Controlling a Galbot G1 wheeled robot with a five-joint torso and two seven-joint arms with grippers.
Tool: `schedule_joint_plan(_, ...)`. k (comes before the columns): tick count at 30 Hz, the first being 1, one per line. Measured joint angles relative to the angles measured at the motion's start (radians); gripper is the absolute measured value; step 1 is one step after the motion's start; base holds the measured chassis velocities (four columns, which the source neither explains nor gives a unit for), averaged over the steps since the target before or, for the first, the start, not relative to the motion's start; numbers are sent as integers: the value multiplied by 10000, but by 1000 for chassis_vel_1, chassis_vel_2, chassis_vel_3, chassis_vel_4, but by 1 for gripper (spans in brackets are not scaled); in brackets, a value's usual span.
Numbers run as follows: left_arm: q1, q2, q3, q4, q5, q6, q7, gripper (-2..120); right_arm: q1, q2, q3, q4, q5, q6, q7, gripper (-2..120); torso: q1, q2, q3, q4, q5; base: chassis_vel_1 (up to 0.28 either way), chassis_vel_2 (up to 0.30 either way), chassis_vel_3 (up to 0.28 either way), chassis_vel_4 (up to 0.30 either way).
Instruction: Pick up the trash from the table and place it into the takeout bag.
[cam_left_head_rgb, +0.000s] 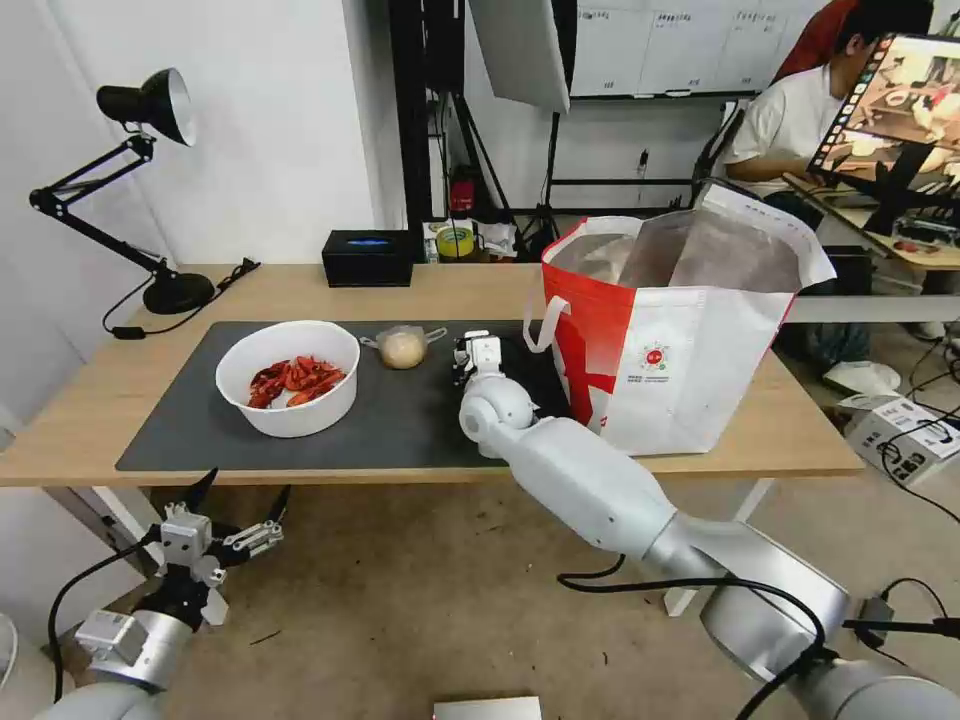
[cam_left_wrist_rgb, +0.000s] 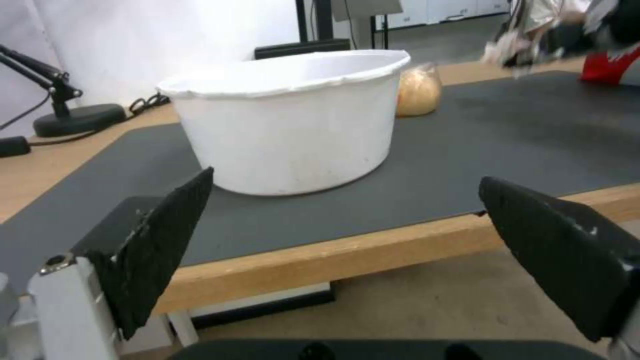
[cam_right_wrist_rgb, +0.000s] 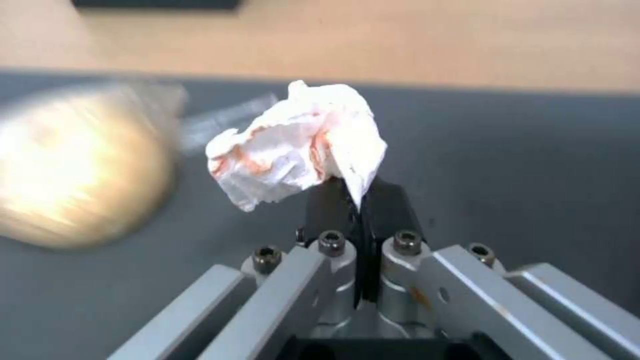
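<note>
Tissue (cam_right_wrist_rgb: 297, 142), crumpled and stained orange, is pinched between the closed fingers of the right gripper (cam_right_wrist_rgb: 360, 200), held over the dark mat (cam_left_head_rgb: 390, 420) just beside the red-and-white bag (cam_left_head_rgb: 690, 350) that stands toward the tabletop's (cam_left_head_rgb: 100, 400) right end. The small bag with a beige ball (cam_left_head_rgb: 403, 348) lies near it on the mat, the bowl of crayfish shells (cam_left_head_rgb: 288, 377) further left. The left gripper (cam_left_head_rgb: 238, 503) is held open in front of the tabletop's near edge, facing the bowl.

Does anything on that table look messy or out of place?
Nothing is spilled. The tissue pinched in the right pincer has reddish stains, and the bag sags open. The left pincer waits open in front of the table.
</note>
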Motion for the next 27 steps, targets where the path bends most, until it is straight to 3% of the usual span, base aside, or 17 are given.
schedule_joint_plan(2,101,-49,-75,-81,5,0,-6,100,-113,-363,-67,897,-35,180,121,0,-1,0,0,1,1,0,0,0,0)
schedule_joint_plan(4,110,-56,-83,-87,5,0,-6,100,-123,-399,-74,976,-36,193,131,0,-1,0,0,1,1,0,0,0,0)
schedule_joint_plan(7,317,-242,-223,-188,64,-3,-8,100,-497,-1118,-160,2597,-77,361,225,0,0,0,-1,0,1,0,0,0,0)
schedule_joint_plan(15,521,-569,-273,-312,198,-9,-106,100,-1209,-1801,-279,3903,-691,1064,-226,0,0,0,-2,-1,1,0,0,0,0)
schedule_joint_plan(19,611,-734,-365,-392,210,0,-188,100,-1713,-1949,-303,4233,-1683,2015,-977,0,-1,1,-2,0,1,0,0,0,0)
schedule_joint_plan(22,692,-809,-458,-411,226,-5,-196,100,-2276,-2051,25,4477,-2942,3298,-1693,0,-1,0,-2,0,1,0,0,0,0)
schedule_joint_plan(27,740,-843,-491,-412,259,-21,-192,100,-2538,-2238,673,5035,-3619,4091,-1969,0,-1,1,-2,0,1,0,0,0,0)
